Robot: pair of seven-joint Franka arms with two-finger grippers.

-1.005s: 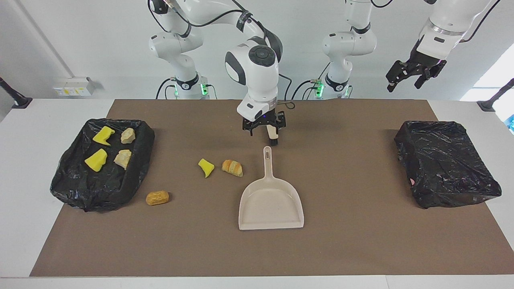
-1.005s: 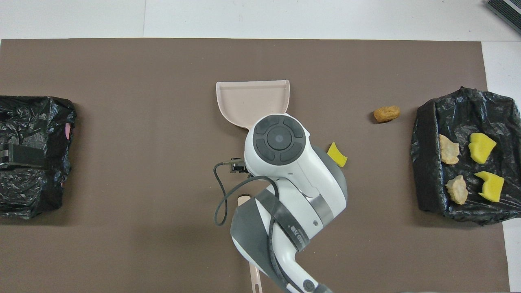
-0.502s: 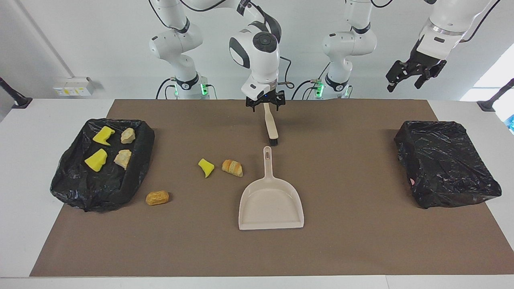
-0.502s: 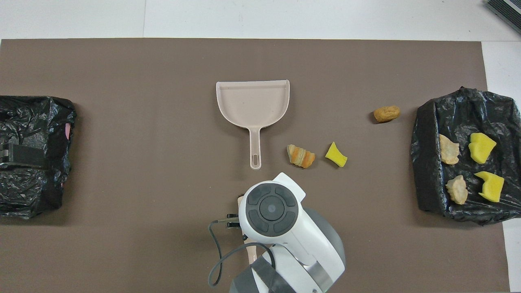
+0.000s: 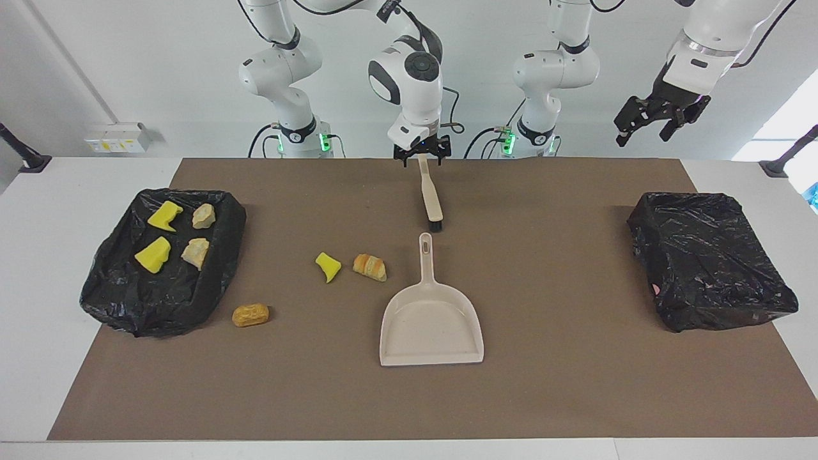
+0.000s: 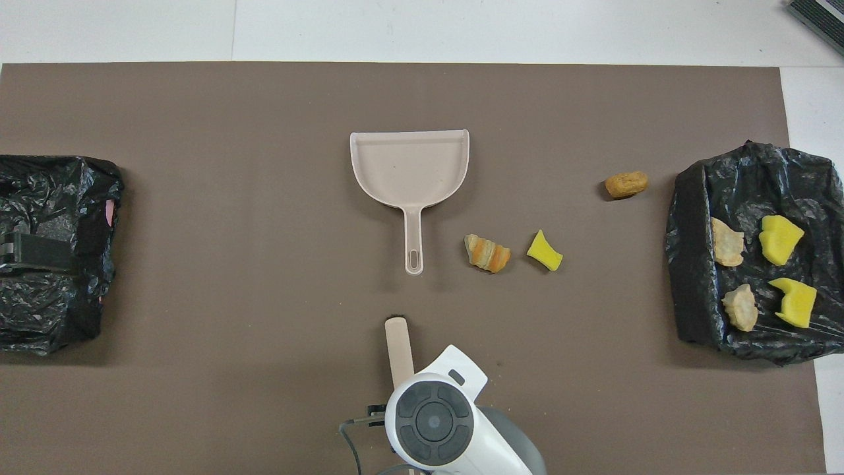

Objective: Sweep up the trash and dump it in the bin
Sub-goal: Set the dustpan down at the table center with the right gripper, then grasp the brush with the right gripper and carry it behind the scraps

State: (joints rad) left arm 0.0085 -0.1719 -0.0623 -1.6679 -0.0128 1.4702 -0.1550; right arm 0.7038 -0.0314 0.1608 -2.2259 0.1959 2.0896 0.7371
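- The right arm has drawn back toward the robots. The right hand, which was high over the bristle end of the brush, now sits over the handle end. Nothing else has shifted.
- Its fingers stand spread to either side of the handle tip and have not closed on it. The brush lies flat on the desk.
- The left hand waits, open and high, off the left arm's end.
- Three bits of trash lie loose: the wedge and the pastry beside the handle of the dustpan, and the bun just beside the bin.
- Four pieces are already in that bin, at the right arm's end.
- This looks like the brush pickup for another sweep.
- Next the hand should drop, clamp the handle squarely and lift, then drag the wedge and pastry toward the pan.
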